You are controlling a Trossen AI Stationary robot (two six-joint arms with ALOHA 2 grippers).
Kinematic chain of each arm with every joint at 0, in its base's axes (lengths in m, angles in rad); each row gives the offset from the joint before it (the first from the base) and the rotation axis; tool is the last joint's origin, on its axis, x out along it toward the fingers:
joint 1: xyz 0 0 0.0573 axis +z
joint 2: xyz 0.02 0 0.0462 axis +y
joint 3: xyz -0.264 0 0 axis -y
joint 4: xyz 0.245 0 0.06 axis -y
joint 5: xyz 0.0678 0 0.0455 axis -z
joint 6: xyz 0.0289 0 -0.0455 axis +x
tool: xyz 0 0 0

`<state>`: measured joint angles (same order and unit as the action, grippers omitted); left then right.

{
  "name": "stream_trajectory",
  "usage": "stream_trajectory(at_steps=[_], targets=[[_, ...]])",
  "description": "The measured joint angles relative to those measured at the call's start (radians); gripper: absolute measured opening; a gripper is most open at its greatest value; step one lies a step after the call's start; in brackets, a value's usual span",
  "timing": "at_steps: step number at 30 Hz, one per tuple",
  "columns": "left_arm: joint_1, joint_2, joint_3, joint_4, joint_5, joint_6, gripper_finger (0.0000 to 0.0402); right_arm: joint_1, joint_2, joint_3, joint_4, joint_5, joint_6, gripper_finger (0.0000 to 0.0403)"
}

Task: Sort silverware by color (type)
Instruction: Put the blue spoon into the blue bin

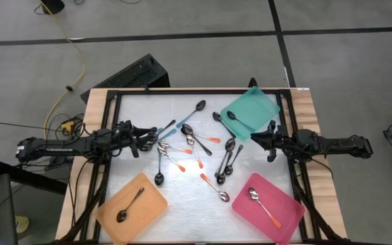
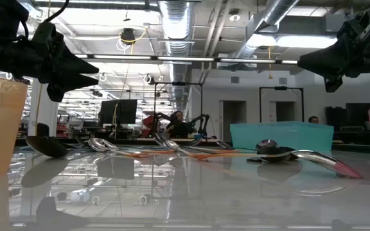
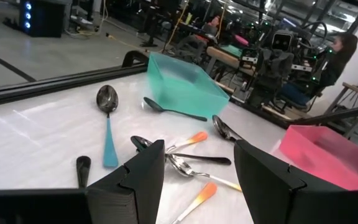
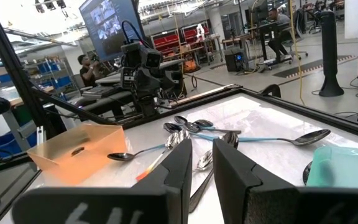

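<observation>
Left claw (image 1: 145, 141) hovers over the table's (image 1: 135, 109) left side, fingers (image 3: 135, 180) partly open, nothing between them. The spoon pile (image 1: 192, 146) starts just past its tips: nearest is a spoon with a light-blue handle (image 1: 160, 163), plus orange-handled ones (image 3: 199, 198) right ahead of the fingers.

Right claw (image 1: 263, 141) hovers over the right side, fingers (image 4: 176, 165) set narrow with a small gap, empty. Pile lies ahead of it, with a cluster of dark-handled spoons (image 1: 226, 160) closest.

Trays:
- Teal tray (image 1: 264, 105) just behind the right claw, one dark spoon (image 1: 237, 119) in it.
- Pink tray (image 1: 288, 211) on the near side of the right claw, one orange-handled spoon (image 1: 263, 205) inside.
- Orange tray (image 1: 152, 207) on the near side of the left claw, one dark spoon (image 1: 129, 205) inside.

A long teal-handled spoon (image 1: 186, 117) lies between the left claw and the teal tray, at the far edge of the pile. From the low view both claws hang clear above the tabletop, not touching any spoon.
</observation>
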<state>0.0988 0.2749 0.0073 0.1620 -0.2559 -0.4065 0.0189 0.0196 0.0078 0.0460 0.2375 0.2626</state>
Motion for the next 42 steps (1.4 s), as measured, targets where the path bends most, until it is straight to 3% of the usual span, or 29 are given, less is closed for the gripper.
stream_trajectory(at_steps=[9,27,42], targets=[[0.0,0.001,0.001,-0.106,-0.016,-0.051,0.0177,0.0,0.0,0.0,0.0,0.0,0.0,0.0081],[-0.001,0.14,0.01,-0.102,-0.018,-0.079,0.0177,0.0,0.068,-0.001,0.007,0.035,0.002,0.0081],[-0.001,0.14,0.038,0.012,-0.016,-0.119,0.0177,0.0,0.073,-0.001,0.012,0.043,0.002,0.0081]])
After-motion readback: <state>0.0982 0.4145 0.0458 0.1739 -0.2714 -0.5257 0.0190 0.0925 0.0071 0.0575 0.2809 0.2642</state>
